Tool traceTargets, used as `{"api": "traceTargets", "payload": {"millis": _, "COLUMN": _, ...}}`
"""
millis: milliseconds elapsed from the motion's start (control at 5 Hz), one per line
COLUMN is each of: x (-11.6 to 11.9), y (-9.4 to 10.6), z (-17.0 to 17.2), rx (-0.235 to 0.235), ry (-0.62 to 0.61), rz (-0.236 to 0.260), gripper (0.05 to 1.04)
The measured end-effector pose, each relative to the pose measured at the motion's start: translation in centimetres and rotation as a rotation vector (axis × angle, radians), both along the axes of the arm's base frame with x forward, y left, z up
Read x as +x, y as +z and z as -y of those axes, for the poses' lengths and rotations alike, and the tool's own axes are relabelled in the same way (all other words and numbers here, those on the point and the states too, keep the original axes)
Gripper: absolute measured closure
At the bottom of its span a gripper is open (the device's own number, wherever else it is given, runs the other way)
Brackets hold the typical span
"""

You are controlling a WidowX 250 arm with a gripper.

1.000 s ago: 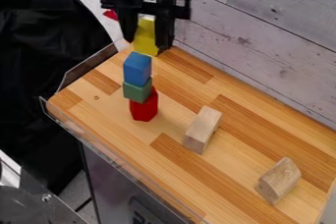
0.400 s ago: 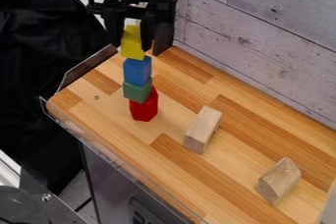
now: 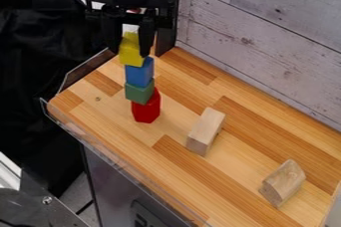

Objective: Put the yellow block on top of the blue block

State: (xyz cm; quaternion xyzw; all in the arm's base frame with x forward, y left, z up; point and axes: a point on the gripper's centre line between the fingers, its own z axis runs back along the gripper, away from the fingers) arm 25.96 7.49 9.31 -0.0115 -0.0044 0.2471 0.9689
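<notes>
The bench below the end effector has a striped wooden top with a clear rim along its near edge. A wall of whitewashed boards stands over to the right of the end effector as I look, and black cloth hangs on its left. Lower left, well apart from it, is some grey metal. Directly beneath the end effector stands a little tower: the blue block on a green block, with a red block at the bottom. Two bare wood blocks lie farther off, down and to the right, one nearer the end effector than the other.

The end effector has the yellow block pinched between its fingers. A second ago both were farther right and higher in my view; now they've come across and down, and the yellow block's lower end overlaps the blue block's top. I can't tell whether it bears on it. The tower and bare wood blocks haven't shifted.
</notes>
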Motion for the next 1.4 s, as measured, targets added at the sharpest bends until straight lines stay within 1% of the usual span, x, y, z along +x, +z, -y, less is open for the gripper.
{"api": "traceTargets", "payload": {"millis": 800, "x": 0.03, "y": -0.03, "z": 0.15, "rx": -0.004, "ry": -0.019, "rz": 0.002, "gripper": 0.557}}
{"api": "traceTargets", "payload": {"millis": 1000, "x": 0.14, "y": -0.04, "z": 0.41, "rx": 0.004, "ry": -0.027, "rz": -0.001, "gripper": 0.515}}
{"api": "traceTargets", "payload": {"millis": 1200, "x": -0.08, "y": -0.27, "z": 0.46, "rx": 0.012, "ry": -0.023, "rz": -0.032, "gripper": 0.184}}
{"api": "traceTargets", "payload": {"millis": 1400, "x": -0.1, "y": -0.2, "z": 0.63, "rx": 0.011, "ry": -0.018, "rz": -0.038, "gripper": 0.079}}
